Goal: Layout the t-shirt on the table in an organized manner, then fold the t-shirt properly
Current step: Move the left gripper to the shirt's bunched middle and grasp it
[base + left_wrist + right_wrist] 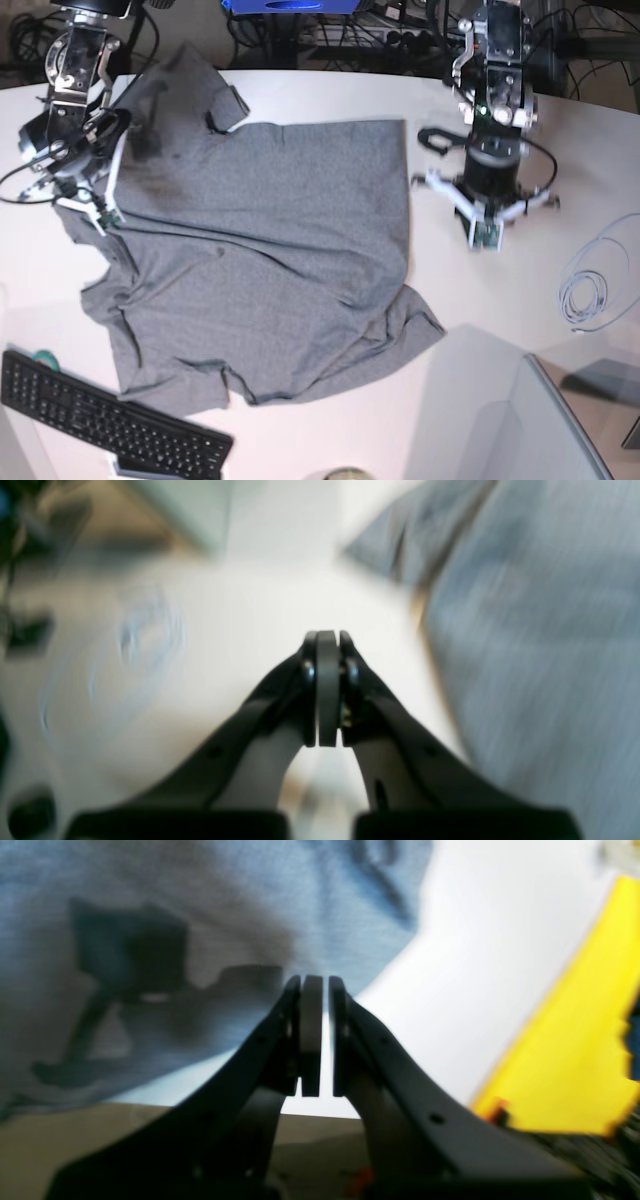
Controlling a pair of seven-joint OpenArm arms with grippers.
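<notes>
The heather-grey t-shirt (260, 250) lies spread over the white table (330, 90), rumpled at its lower hem and sleeves. My left gripper (483, 240) hangs over bare table just right of the shirt's right edge. In the left wrist view the left gripper (327, 635) is shut with nothing in it, and the t-shirt (540, 645) lies to its right. My right gripper (100, 215) stands at the shirt's left edge. In the right wrist view the right gripper (315, 980) is shut to a thin slit and holds nothing, over the t-shirt (200, 915) hem.
A black keyboard (100, 420) lies at the front left, just below the shirt's hem. A coiled white cable (590, 290) rests at the right, also seen as the cable (145, 635) in the left wrist view. A yellow surface (575, 1040) borders the table beside the right gripper.
</notes>
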